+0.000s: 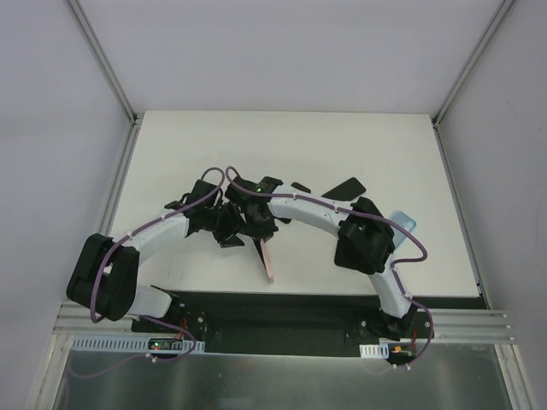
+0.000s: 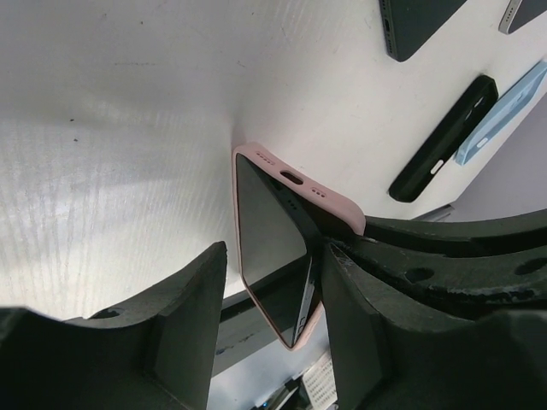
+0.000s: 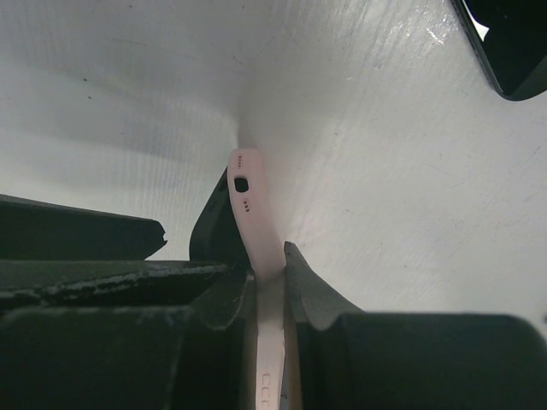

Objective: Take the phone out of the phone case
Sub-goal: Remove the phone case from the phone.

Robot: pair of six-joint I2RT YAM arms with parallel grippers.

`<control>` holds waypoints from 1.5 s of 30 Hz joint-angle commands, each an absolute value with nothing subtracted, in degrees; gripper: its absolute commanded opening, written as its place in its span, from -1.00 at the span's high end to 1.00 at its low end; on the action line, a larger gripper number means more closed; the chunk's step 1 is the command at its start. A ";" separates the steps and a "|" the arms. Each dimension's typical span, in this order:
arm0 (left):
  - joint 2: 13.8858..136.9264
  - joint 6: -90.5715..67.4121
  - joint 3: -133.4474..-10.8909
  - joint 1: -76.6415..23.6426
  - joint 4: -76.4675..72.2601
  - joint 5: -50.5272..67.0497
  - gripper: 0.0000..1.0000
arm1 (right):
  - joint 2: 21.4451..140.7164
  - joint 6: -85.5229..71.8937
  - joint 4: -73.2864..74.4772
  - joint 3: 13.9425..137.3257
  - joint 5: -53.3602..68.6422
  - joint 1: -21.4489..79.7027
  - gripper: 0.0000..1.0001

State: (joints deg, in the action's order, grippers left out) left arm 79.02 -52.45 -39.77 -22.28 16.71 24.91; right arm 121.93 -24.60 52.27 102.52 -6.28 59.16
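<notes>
The pink phone case point(image 1: 267, 260) stands on its long edge on the white table between the two arms. In the left wrist view the dark phone point(image 2: 269, 231) sits in the pink case point(image 2: 338, 205), with its right edge lifted out of the case rim. My left gripper point(image 2: 275, 256) is open around the phone and case. Its right finger point(image 2: 367, 316) is close against the case and its left finger point(image 2: 192, 316) stands apart. My right gripper point(image 3: 269, 275) is shut on the thin wall of the case point(image 3: 252, 201). The phone point(image 3: 214, 231) shows dark behind that wall.
A black case point(image 2: 444, 137), a dark phone point(image 2: 419, 21) and a light blue case point(image 2: 504, 115) lie on the table beyond. In the top view black items point(image 1: 346, 188) and the blue case point(image 1: 403, 220) lie right of centre. The table's front edge point(image 1: 282, 295) is close.
</notes>
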 commanded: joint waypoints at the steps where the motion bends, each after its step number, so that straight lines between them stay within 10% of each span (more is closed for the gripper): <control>1: 82.00 -47.99 -34.19 -25.48 30.85 16.08 0.12 | 118.30 -25.49 46.32 106.08 -8.44 59.59 0.97; 45: 75.67 -54.40 -25.58 -29.62 33.84 18.46 0.66 | 108.20 -27.33 40.17 100.46 -19.33 62.75 0.97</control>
